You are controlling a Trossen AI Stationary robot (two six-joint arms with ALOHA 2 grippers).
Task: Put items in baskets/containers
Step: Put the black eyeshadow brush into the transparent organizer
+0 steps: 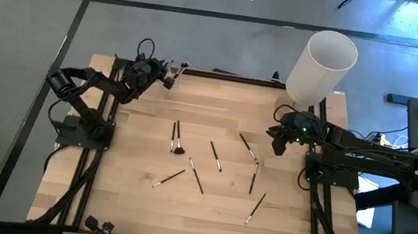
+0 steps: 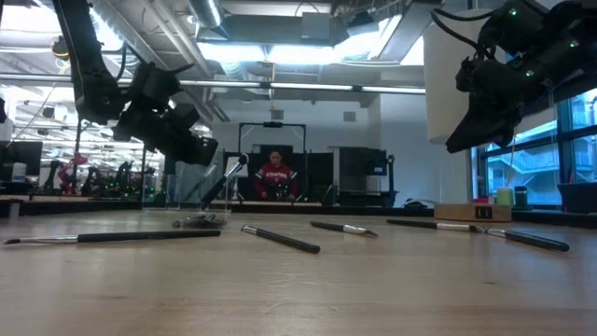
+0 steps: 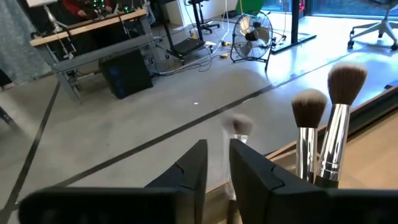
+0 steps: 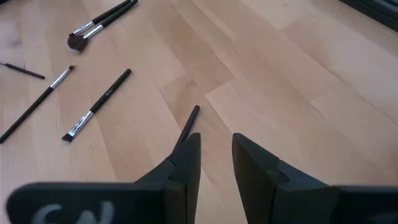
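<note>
The left gripper (image 1: 168, 74) hangs over the table's (image 1: 128, 179) far left edge, its fingers (image 3: 186, 171) a narrow gap apart with a blurred brush (image 3: 238, 134) between them, though I cannot tell whether they grip it; 2 fluffy brushes (image 3: 320, 124) stand upright just beside it. The right gripper (image 1: 279, 145) hovers above the right side, slightly parted and empty. About 9 thin makeup brushes (image 1: 196, 175) lie scattered mid-table.
</note>
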